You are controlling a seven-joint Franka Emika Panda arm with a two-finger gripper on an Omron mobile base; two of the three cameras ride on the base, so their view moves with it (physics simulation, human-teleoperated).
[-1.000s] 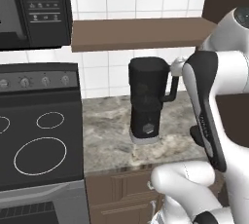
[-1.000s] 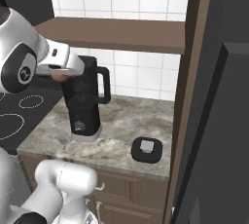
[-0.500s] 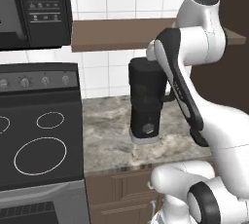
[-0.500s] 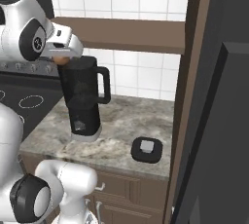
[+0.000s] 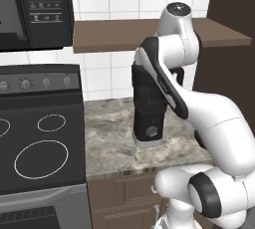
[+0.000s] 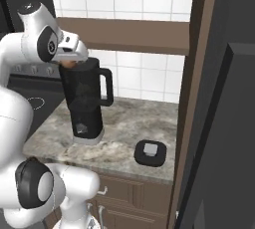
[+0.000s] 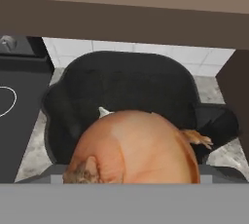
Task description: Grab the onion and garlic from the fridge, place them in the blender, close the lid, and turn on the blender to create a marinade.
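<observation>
The onion [image 7: 136, 147] sits clamped in the gripper [image 6: 68, 62] right above the open mouth of the blender [image 6: 84, 101], though released off-centre I reckon it could clip the rim and bounce onto the counter [image 6: 124, 148] near the lid [image 6: 150, 153].

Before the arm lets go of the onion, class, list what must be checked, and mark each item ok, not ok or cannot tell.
1. Onion in the gripper: ok, it fills the hand view.
2. Blender jug open: ok, the lid lies on the counter beside it.
3. Onion above the jug mouth: ok, the dark opening lies right behind it.
4. Blender upright on its base: ok.
5. Garlic already inside: cannot tell, the jug's interior is dark.
</observation>
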